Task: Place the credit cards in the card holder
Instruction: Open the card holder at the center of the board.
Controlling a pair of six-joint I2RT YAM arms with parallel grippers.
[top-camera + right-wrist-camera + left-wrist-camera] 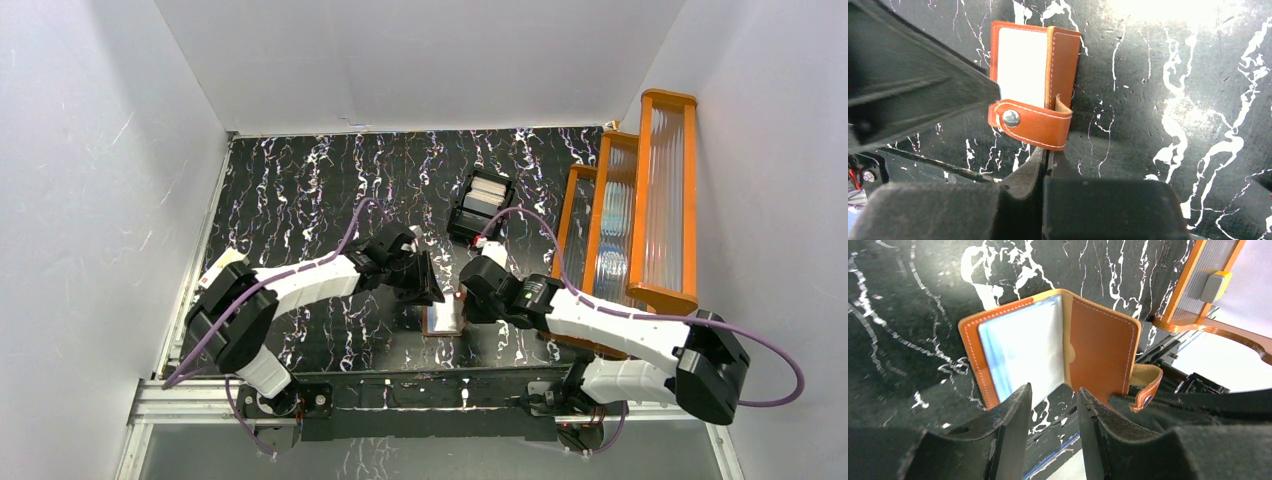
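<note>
The card holder [443, 318], a reddish-brown wallet, lies open near the table's front edge between my two grippers. In the left wrist view its left half [1018, 347] lies flat with shiny pale pockets up, and its right cover [1103, 355] stands upright. My right gripper [1047, 152] is shut on the lower edge of that cover, under the snap strap [1030, 122]. My left gripper [1054, 389] is open and empty, just above the pockets' near edge. No credit card shows in either gripper. Pale flat things [487, 192] lie in a black tray; I cannot tell if they are cards.
The black compartmented tray [462, 222] stands behind the grippers at the middle back. An orange stepped rack [640, 200] with ribbed clear panels fills the right side, close to the right arm. White walls close in the table at left, back and right.
</note>
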